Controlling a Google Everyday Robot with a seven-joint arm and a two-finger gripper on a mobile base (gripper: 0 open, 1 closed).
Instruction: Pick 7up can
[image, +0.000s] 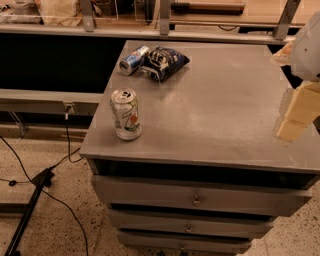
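Observation:
The 7up can (126, 114) stands upright near the front left corner of the grey cabinet top (215, 100). It is silvery-white with green markings and a silver top. My gripper (295, 117) is at the right edge of the view, over the cabinet's right side, far to the right of the can. It holds nothing that I can see.
A blue-and-silver can (133, 60) lies on its side at the back left of the top, next to a dark blue chip bag (165, 62). Drawers (197, 197) are below the top. Cables (47, 175) run on the floor at left. A rail (150, 31) runs behind.

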